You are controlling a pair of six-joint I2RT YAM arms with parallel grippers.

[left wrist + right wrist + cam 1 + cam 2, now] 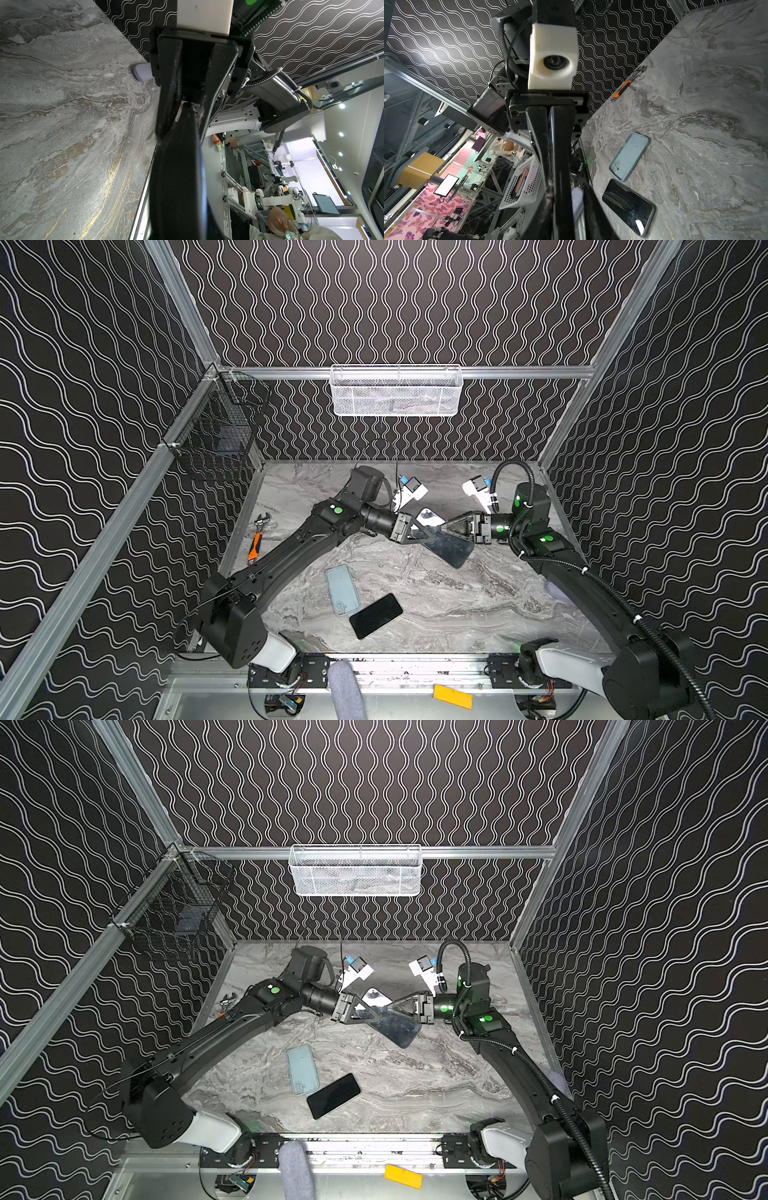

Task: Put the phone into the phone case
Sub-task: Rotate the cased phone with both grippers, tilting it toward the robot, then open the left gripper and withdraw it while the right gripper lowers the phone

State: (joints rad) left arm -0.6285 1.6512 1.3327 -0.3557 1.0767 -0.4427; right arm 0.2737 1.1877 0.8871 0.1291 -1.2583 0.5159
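In both top views a dark glossy phone [454, 551] [400, 1031] with a pale upper end hangs above the middle of the table. My left gripper [429, 531] [375, 1009] is shut on one long edge of it. My right gripper [445, 529] [391, 1006] meets it from the opposite side, its fingers [168, 83] closing over the phone's edge. Nearer the front, a light blue phone case [342, 590] [302, 1070] [629, 155] lies open side up on the marble table. A second black phone [376, 615] [333, 1095] [628, 205] lies screen up beside it, touching its corner.
An orange-handled wrench [257, 539] [627, 83] lies by the left table edge. A white mesh basket [395, 391] hangs on the back rail and a black wire basket [216, 439] on the left rail. A pale lilac pad [143, 72] sits at the right wall.
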